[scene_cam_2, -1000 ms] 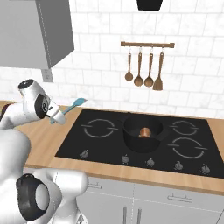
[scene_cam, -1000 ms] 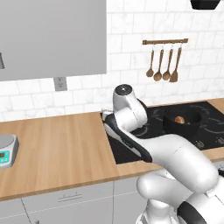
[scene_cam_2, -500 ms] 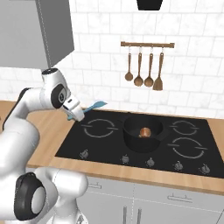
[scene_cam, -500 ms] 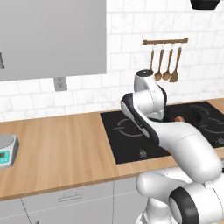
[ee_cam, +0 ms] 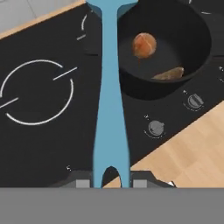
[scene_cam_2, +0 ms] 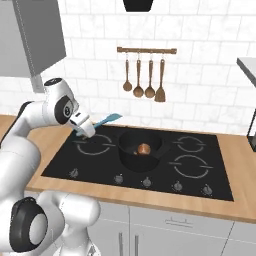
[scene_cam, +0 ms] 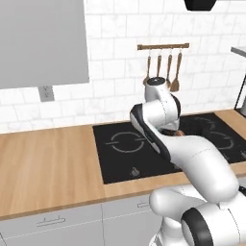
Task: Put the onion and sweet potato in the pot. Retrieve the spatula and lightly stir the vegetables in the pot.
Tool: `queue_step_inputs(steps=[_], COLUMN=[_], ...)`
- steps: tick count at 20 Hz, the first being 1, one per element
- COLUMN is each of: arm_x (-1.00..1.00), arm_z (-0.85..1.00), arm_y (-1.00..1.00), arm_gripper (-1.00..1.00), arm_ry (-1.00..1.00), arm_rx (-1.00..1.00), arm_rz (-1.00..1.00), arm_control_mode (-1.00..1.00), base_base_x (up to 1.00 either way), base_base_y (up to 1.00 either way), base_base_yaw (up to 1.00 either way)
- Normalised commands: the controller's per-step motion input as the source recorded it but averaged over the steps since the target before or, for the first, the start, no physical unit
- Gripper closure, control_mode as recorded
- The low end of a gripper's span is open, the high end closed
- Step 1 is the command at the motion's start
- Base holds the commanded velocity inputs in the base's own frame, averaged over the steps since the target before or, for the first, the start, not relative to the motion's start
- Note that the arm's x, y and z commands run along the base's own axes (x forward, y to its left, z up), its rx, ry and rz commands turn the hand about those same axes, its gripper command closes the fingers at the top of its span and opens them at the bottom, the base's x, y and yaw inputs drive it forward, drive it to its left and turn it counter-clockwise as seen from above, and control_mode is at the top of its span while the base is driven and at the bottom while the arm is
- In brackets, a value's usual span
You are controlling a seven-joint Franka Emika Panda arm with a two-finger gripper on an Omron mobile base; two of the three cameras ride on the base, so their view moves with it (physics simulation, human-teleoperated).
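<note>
"Two lumps sit in the pot [scene_cam_2: 140,148] already — one reddish-brown [ee_cam: 144,44], one tan [ee_cam: 168,74] against the near wall. That's what I read off the hand view."

"And the tool?"

"My tool [scene_cam_2: 85,129] is clamped on the spatula [scene_cam_2: 103,121], gripping it at the handle end. In the hand view the teal shaft [ee_cam: 110,96] runs straight away from the fingers, its far end crossing the pot's rim on one side."

"So where does the pot lie from you?"

"From the right base camera the tool hangs over the burner beside the pot, above the hob [scene_cam_2: 65,167]. The spatula's long axis points toward the pot and a bit upward, head leading; the head is short of the pot's opening and higher than the rim, as far as I can judge. That's the relation I care about — the pot lies along the line the spatula already points, so I'd carry the head on over the rim and then tip it down into the pot."

"Any worry?"

"The vegetables lie off to one side of the shaft's line, so I'd want a small sideways correction before dipping. I'd also watch the rim; a low approach could knock the pot."
</note>
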Motion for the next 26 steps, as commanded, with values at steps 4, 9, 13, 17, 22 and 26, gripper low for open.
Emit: queue_step_inputs(steps=[4, 9, 13, 17, 22, 26], arm_x=[0.00, 0.00, 0.00, 0.17, 0.00, 0.01], arm_z=[0.00, 0.00, 0.00, 0.51, 0.70, 0.55], arm_y=[0.00, 0.00, 0.00, -0.28, -0.45, -0.17], arm_gripper=[1.00, 1.00, 1.00, 1.00, 1.00, 1.00], arm_ry=[0.00, 0.00, 0.00, 0.00, 0.11, 0.25], arm_rx=[0.00, 0.00, 0.00, 0.21, 0.59, 0.69], arm_rz=[0.00, 0.00, 0.00, 0.00, -0.07, -0.13], arm_control_mode=[1.00, 1.00, 1.00, -1.00, -1.00, -1.00], base_base_x=[0.01, 0.49, 0.96, 0.00, 0.00, 0.00], base_base_y=[-0.91, -0.48, -0.15, 0.00, 0.00, 0.00], base_base_yaw=[0.03, 0.01, 0.00, 0.00, 0.00, 0.00])
